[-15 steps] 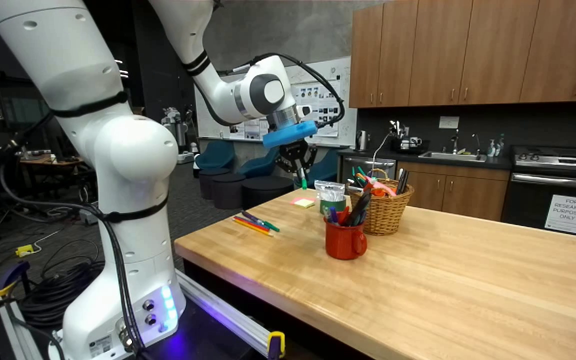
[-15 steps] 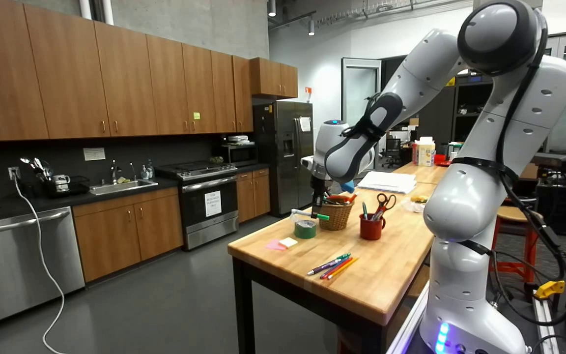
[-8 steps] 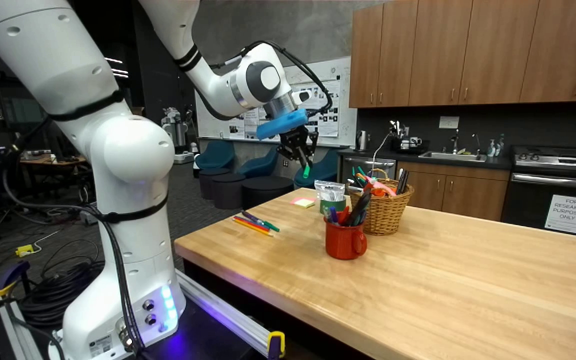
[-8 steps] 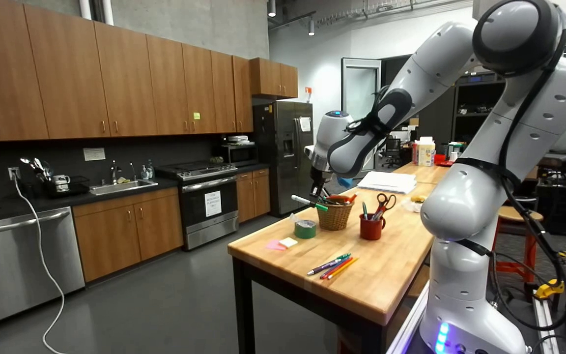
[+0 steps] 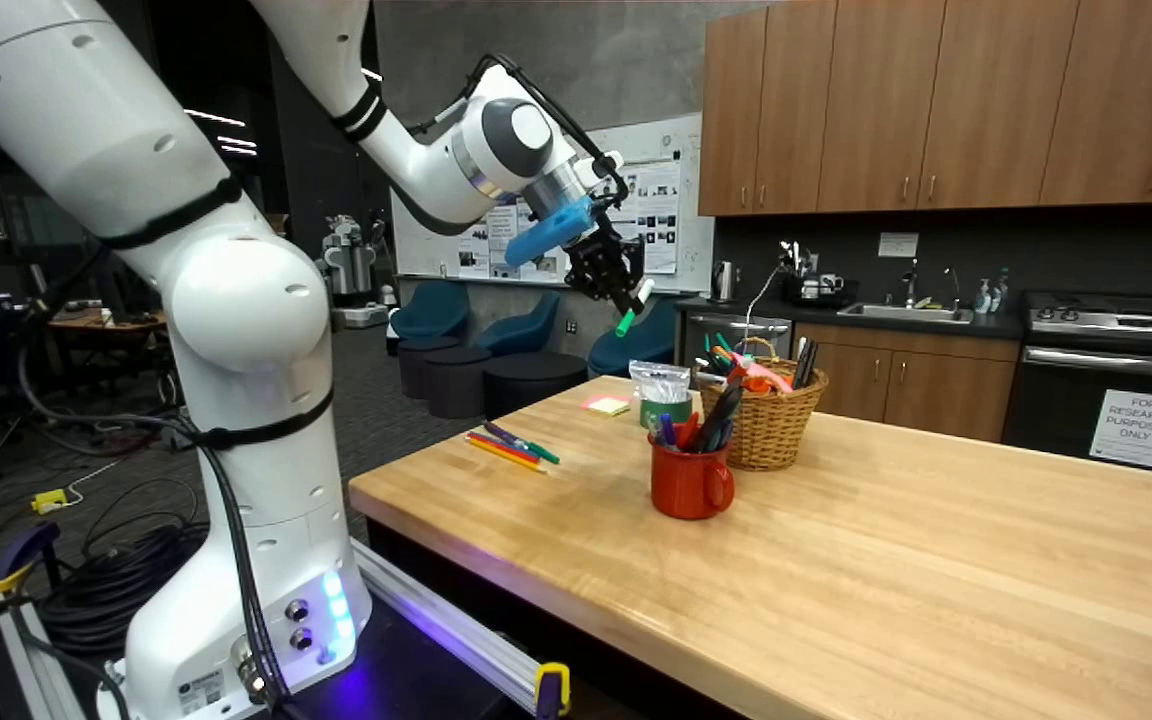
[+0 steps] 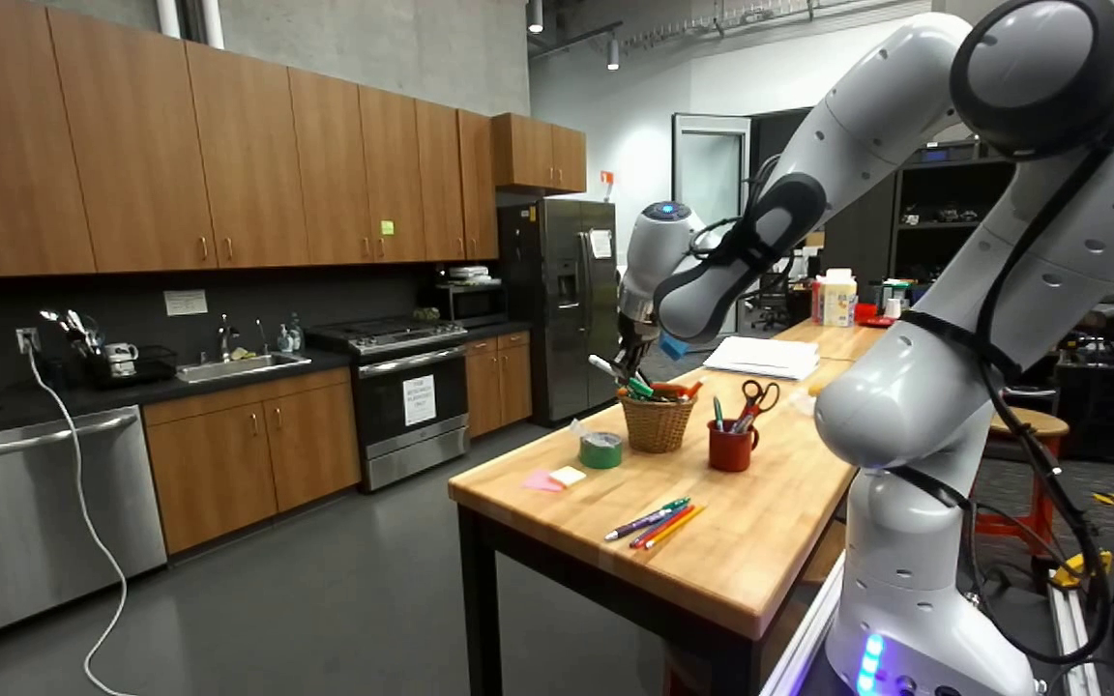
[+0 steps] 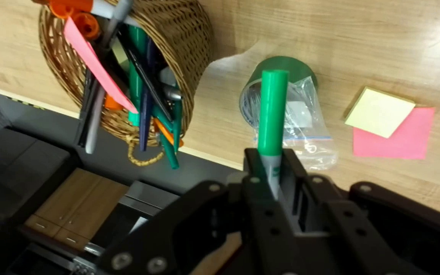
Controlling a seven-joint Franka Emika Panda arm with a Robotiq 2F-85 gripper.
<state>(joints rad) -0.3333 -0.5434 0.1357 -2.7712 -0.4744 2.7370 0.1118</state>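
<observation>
Gripper [image 7: 271,164] clasps marker [image 7: 272,122]; sign [image 5: 1138,427] reads "FOR RESEARCH PURPOSES ONLY".

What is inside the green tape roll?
A clear zip bag pokes from the green tape roll; in the wrist view, the green-capped marker hides some of what is inside.

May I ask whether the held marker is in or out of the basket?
Out: in an exterior view, the gripper holds the marker midair, apart from the basket.

Exterior views share tabletop [image 5: 856,560], different sides; wrist view close, looking down.
</observation>
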